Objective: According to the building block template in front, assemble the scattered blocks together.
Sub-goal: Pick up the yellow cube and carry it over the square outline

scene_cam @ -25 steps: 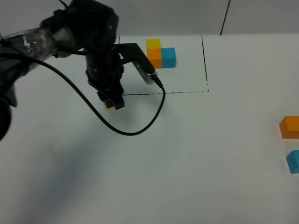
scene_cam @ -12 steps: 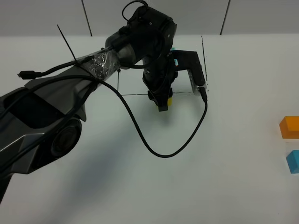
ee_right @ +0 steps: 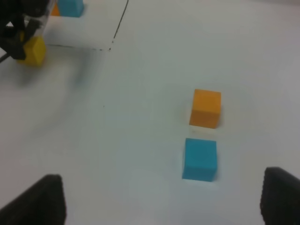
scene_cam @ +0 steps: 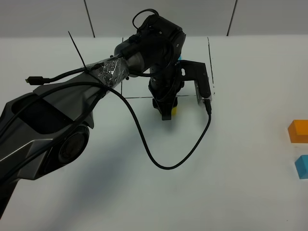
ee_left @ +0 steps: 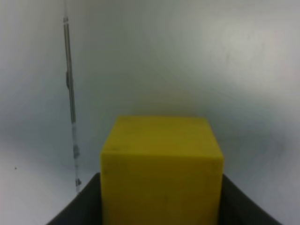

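My left gripper (scene_cam: 167,111) is shut on the yellow block (scene_cam: 174,109), just in front of the black-line frame (scene_cam: 210,62). In the left wrist view the yellow block (ee_left: 161,168) fills the space between the dark fingers (ee_left: 79,206). The arm hides most of the building block template in the high view. The right wrist view shows the template's blue cube (ee_right: 70,7) and a bit of orange. The orange block (scene_cam: 298,131) and blue block (scene_cam: 301,167) lie one behind the other at the right edge. My right gripper (ee_right: 164,208) hangs open above the orange block (ee_right: 206,108) and blue block (ee_right: 200,158), holding nothing.
The left arm's black cable (scene_cam: 159,163) loops down over the white table (scene_cam: 231,192) in front of the frame. The frame's front line (scene_cam: 137,96) runs behind the held block. The right arm is outside the high view.
The left arm has carried the yellow block to the right along the frame's front line, from its left corner to near the middle. The orange and blue blocks have not moved.
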`<action>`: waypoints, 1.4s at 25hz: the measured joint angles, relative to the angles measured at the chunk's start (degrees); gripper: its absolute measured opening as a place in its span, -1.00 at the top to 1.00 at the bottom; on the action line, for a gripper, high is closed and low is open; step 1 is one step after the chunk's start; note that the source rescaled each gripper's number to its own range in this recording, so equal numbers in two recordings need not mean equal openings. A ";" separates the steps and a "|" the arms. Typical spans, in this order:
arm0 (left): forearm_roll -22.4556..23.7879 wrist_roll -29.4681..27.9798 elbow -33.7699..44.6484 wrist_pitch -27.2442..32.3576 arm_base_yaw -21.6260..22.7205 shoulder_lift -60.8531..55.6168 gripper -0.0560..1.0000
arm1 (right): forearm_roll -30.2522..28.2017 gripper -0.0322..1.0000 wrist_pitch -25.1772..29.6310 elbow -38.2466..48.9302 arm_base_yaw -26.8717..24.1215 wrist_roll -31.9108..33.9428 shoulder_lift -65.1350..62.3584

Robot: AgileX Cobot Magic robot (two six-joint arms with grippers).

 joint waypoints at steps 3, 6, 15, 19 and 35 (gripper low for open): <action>-0.96 0.25 0.00 0.00 0.00 0.00 0.89 | 0.00 -0.48 0.00 0.00 0.00 0.00 0.00; -1.31 0.26 0.00 0.00 0.00 0.00 0.89 | 0.00 -0.48 0.00 0.00 0.00 0.00 0.00; -1.33 0.31 0.28 0.00 0.00 0.22 0.89 | 0.00 -0.48 0.00 0.00 0.00 0.00 0.00; -1.08 1.31 0.28 0.00 0.00 0.82 0.89 | 0.00 -0.48 0.00 0.00 0.00 0.00 0.00; -1.08 2.98 0.28 0.00 0.00 0.76 0.89 | 0.00 -0.48 0.00 0.00 0.00 0.00 0.00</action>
